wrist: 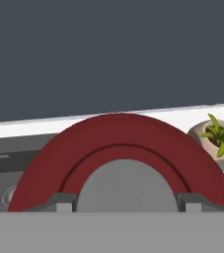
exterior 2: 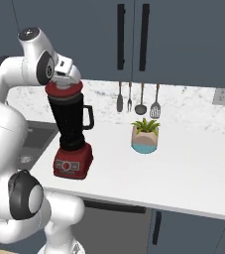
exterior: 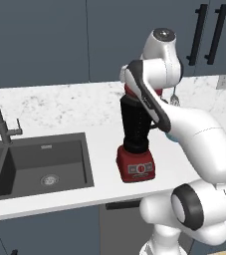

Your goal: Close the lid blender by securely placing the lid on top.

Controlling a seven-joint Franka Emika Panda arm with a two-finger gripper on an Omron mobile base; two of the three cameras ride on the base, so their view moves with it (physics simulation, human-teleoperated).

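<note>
Lid [exterior 2: 64,91] sits on top of the blender [exterior 2: 72,130] jar at centre left of the right base view, so placement looks nearly done; seating and release remain. Gripper [wrist: 125,206] fingertips flank the grey knob [wrist: 126,185], apparently clamped on it. The left base view hides the lid behind the arm; the hand view adds a potted plant [wrist: 221,136] at right

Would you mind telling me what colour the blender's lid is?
The lid is red with a grey centre knob; the hand view shows it best.
</note>
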